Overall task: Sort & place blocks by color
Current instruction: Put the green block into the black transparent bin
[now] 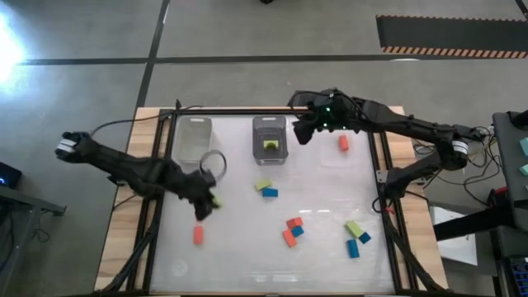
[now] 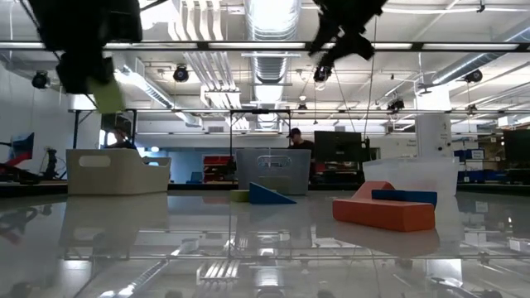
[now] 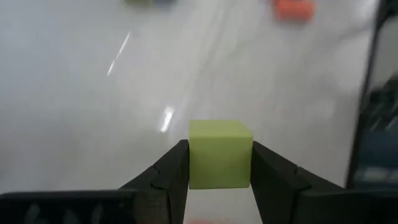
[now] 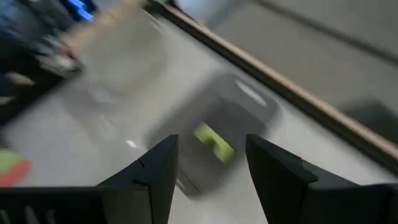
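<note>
My left gripper (image 1: 204, 204) is over the table's left half, shut on a lime green cube (image 3: 219, 154), which also shows in the low view as the green cube (image 2: 108, 95), high above the table. My right gripper (image 4: 211, 163) is open and empty, raised beside the middle bin (image 1: 269, 140), in which a green block (image 4: 213, 142) lies. An orange block (image 1: 343, 143) lies in the right bin. On the table lie an orange block (image 1: 198, 235), a green and blue pair (image 1: 266, 189), an orange and blue cluster (image 1: 292, 230), and green and blue blocks (image 1: 357, 238). My left gripper pinches the lime green cube by two opposite side faces (image 3: 193, 158), one finger on each side. The cube is lifted clear of the table and sits level between the fingers, its front face showing past the fingertips.
Three clear bins stand in a row near the far edge: the left bin (image 1: 194, 140), the middle one and the right bin (image 1: 342, 153). A black frame (image 1: 384, 177) edges the white table. In the low view the orange and blue blocks (image 2: 385, 207) lie nearest.
</note>
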`<state>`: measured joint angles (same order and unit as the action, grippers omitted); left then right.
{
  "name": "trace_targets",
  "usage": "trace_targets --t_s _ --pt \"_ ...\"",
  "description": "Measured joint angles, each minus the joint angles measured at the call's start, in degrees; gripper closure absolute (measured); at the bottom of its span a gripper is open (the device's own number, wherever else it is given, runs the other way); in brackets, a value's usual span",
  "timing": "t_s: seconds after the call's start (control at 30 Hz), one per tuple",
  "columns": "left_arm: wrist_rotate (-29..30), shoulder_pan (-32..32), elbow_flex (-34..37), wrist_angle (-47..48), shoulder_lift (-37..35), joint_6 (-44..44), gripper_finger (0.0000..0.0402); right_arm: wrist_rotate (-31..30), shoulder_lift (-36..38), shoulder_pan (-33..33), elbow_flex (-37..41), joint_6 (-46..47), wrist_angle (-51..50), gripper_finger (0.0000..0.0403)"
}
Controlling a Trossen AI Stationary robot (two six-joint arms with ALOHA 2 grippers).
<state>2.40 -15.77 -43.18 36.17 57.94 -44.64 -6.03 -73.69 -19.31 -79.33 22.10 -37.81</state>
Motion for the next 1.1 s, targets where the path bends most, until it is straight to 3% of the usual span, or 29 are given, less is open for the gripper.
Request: trace_targets --t_s 0.2,0.43,0.7,1.1 --pt "0.2 11.4 0.2 -2.4 -9.4 -4.3 0.0277 0.0 -0.9 7.5 0.0 -9.3 17.1 0.0225" --pt "0.1 18.6 0.6 -21.2 -14.5 -5.6 0.0277 0.0 -3.9 15.4 0.0 -22.1 29.6 0.0225" --pt "0.1 19.7 1.4 -44.3 -12.5 -9.9 0.0276 0.0 -7.3 17.6 -1.2 -25.4 36.4 0.0225" --pt "-0.5 19.7 1.0 -60.1 -4.3 -16.0 0.0276 3.5 -11.0 17.7 -7.4 -29.7 33.3 0.0225"
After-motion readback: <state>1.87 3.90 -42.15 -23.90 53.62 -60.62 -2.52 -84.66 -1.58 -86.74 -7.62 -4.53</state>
